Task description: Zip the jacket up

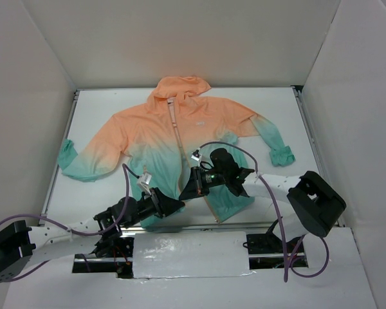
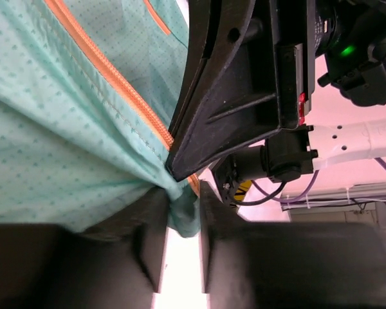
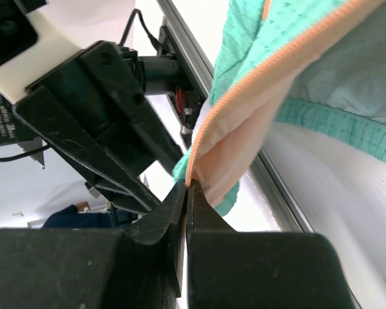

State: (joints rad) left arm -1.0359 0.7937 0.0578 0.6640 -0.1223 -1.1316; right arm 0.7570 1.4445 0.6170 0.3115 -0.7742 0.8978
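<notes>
The jacket (image 1: 174,122) lies flat on the white table, peach hood at the far side and teal hem toward me. Its orange zipper (image 1: 177,132) runs down the front. My right gripper (image 1: 189,188) is shut on the orange zipper edge (image 3: 244,84) close to the hem, lifting that flap off the table; its jaws (image 3: 188,187) meet on the tape. Just to its left, my left gripper (image 1: 174,206) is at the hem. In the left wrist view a bunch of teal hem fabric (image 2: 182,215) sits between its fingertips (image 2: 181,196), with a gap still between the jaws.
White walls enclose the table on three sides. A metal rail (image 3: 280,190) runs along the near table edge under the lifted flap. The right gripper's black body (image 2: 244,84) is just to the right of the left fingers. Purple cables (image 1: 241,149) loop off both arms.
</notes>
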